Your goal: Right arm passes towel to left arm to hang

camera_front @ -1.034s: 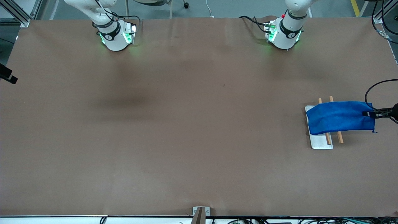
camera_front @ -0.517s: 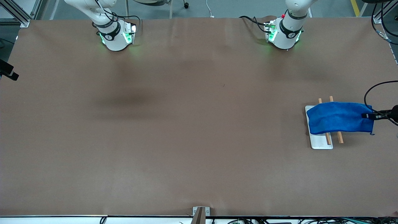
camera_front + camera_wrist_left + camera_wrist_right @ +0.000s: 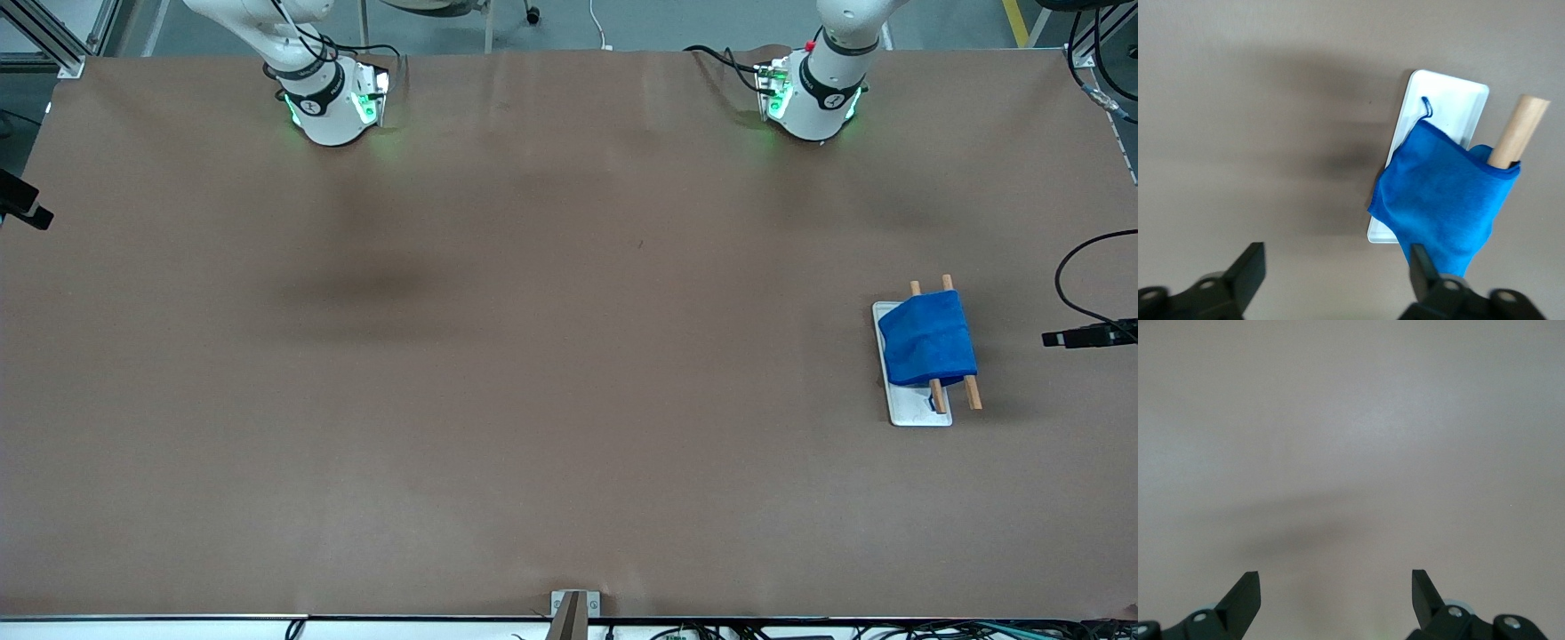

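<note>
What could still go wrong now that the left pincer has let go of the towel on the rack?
The towel is bunched over the wooden rods, mostly toward the white tray side, so it might slide off. Its corner loop dangles loose on the tray and could snag. The open left pincer hangs close to the hanging cloth, so a careless retreat may brush it. The right pincer waits open over bare table.

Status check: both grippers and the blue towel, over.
Left gripper open, empty. Right gripper open over bare table. Bright blue fleecy towel draped over wooden rods on white tray. Nothing obstructing.
</note>
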`<state>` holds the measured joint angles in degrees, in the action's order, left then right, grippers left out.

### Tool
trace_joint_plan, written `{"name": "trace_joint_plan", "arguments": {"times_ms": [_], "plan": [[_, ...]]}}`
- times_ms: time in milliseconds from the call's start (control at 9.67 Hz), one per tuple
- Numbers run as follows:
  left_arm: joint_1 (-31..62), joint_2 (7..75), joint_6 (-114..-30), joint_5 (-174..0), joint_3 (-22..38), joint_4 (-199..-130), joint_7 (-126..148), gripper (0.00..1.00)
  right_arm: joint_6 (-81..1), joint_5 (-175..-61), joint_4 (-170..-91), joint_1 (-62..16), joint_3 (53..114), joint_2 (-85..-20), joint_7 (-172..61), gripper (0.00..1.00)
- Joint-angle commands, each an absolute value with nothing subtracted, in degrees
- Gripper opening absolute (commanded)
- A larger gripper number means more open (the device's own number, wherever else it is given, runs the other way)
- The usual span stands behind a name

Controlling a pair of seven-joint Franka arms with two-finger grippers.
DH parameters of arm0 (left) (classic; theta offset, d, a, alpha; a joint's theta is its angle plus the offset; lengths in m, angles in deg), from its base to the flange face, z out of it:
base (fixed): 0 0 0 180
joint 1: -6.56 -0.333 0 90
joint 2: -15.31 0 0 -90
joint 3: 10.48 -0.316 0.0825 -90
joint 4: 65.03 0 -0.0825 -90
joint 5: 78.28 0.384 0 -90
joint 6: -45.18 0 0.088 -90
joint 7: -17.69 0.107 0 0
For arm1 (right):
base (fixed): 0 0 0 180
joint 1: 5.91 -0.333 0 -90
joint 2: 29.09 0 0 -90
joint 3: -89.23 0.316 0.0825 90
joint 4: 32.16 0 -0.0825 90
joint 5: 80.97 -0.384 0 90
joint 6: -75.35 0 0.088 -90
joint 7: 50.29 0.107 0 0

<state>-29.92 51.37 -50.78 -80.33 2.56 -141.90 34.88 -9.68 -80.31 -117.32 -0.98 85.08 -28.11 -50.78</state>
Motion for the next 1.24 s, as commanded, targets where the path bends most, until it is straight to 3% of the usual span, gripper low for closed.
{"name": "trace_joint_plan", "arguments": {"times_ms": [0, 1138], "plan": [[-30.01, 48.91, -50.98, -79.24, 3.41, -141.84, 34.76, 1.0, -9.55, -79.21, -118.03, 0.07, 86.15, -27.42, -49.85, 1.0], [-29.74, 26.41, -42.02, -76.96, 27.92, -142.37, 15.93, 1.0, -9.55, -79.21, -118.2, -0.02, 86.15, -27.42, -49.94, 1.0]]}}
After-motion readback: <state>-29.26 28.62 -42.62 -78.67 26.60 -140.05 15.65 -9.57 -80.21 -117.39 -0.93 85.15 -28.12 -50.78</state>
